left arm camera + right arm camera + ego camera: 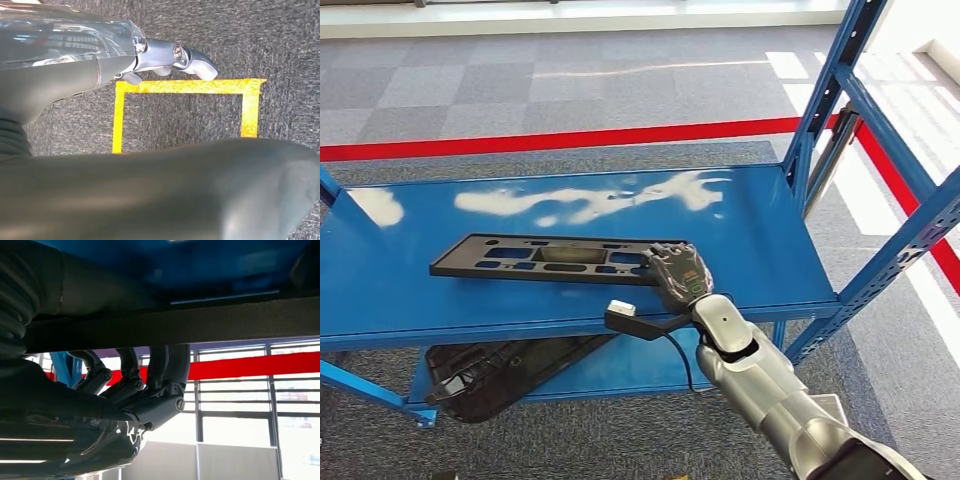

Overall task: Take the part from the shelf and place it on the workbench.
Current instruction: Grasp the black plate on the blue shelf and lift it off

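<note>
Two shelves of a blue metal rack (788, 230) take up most of what I can see from the head view, standing on grey carpet (546, 80) crossed by a strip of red tape (546, 140). The upper shelf is a broad blue sheet with pale glare across its back half. On it lies the part (539, 259), a long, flat black panel with several cut-outs, set lengthwise along the shelf and a little toward the front edge. On the lower shelf, partly hidden by the upper one, lies a second black part (501, 375) of a bulkier, curved shape.

The silver right arm (773, 390) reaches up from the lower right. The right hand (681, 276) sits at the right end of the panel, its dark fingers (166, 365) curled over the edge; from the right wrist view they hook around the panel's dark rim, with the thumb on the other side, so the hand is gripping that end. The panel lies flat on the shelf.

A small black bracket with a white block (622, 309) sticks out from the wrist, with a thin cable (682, 360) hanging off it.

The left hand (177, 57) hangs over the carpet, where yellow tape (185, 87) marks a square outline. Its fingers hold nothing; how far they are curled I cannot tell.
</note>
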